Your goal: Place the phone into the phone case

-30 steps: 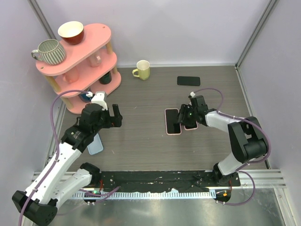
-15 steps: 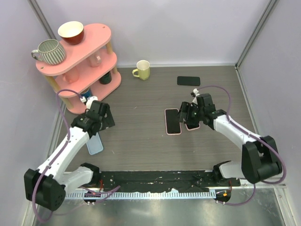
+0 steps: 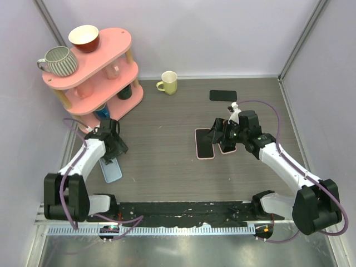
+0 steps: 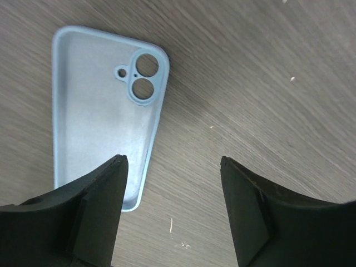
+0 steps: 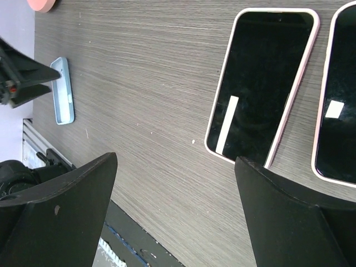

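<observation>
top view: left hand [image 3: 113,148] is open and holds nothing, the empty blue case [image 3: 111,170] flat on the bench [image 3: 167,167] just on its near side. right hand [image 3: 219,133] is open too, hanging over the pink-cased phones [image 3: 204,143], which look already fitted. the bare phone [image 3: 223,95] lies beyond the right hand, apart from it and well apart from the blue case. risk: right hand is nearest the wrong phones, so closing here would grab a done one. left wrist view: left hand [image 4: 172,161] fingers spread, nothing between them, blue case [image 4: 103,119] ahead and off toward its left finger, open side up, camera cutout at the far end, matte and thin-walled. judgement: a pinch on that soft rim could flex or skid the case, and it isn't centred between the fingers. right wrist view: right hand [image 5: 175,158] fingers wide, nothing held, pink-cased phones [image 5: 261,83] ahead toward its right finger, blue case [image 5: 63,92] far off past the left finger. bare phone not in this view. it's a flat, glossy black slab, likely hard to pinch off the bench.
</observation>
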